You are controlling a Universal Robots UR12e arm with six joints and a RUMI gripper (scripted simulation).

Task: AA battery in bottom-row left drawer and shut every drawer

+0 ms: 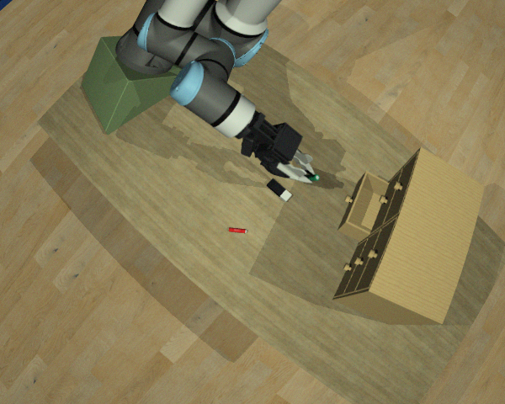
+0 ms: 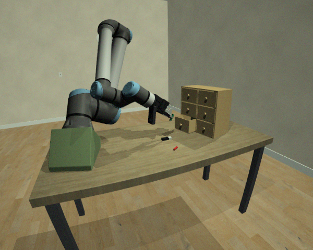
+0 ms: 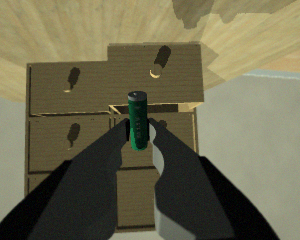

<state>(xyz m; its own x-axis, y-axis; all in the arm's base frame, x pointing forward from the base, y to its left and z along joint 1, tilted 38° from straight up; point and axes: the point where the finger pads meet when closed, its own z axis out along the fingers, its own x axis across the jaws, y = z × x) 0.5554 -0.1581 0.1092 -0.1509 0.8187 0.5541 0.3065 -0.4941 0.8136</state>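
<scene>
The robot arm (image 1: 209, 104) (image 2: 104, 53) has pale grey tubes, dark grey joints and light-blue round caps. The end effector (image 1: 312, 178) (image 2: 171, 117) (image 3: 138, 120) is black, with fingers that seem light grey.

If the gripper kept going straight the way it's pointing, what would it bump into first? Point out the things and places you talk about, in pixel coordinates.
Probably the pulled-out bottom left drawer (image 1: 356, 194) (image 2: 184, 125) (image 3: 180, 82), with the green battery (image 1: 316, 178) (image 2: 171, 117) (image 3: 138, 117) in the gripper (image 1: 311, 176) (image 2: 171, 116) (image 3: 138, 120) touching first. Depth's unclear; it might just clear it.

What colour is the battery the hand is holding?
The AA battery is green with a grey end; the wrist view shows it best.
</scene>
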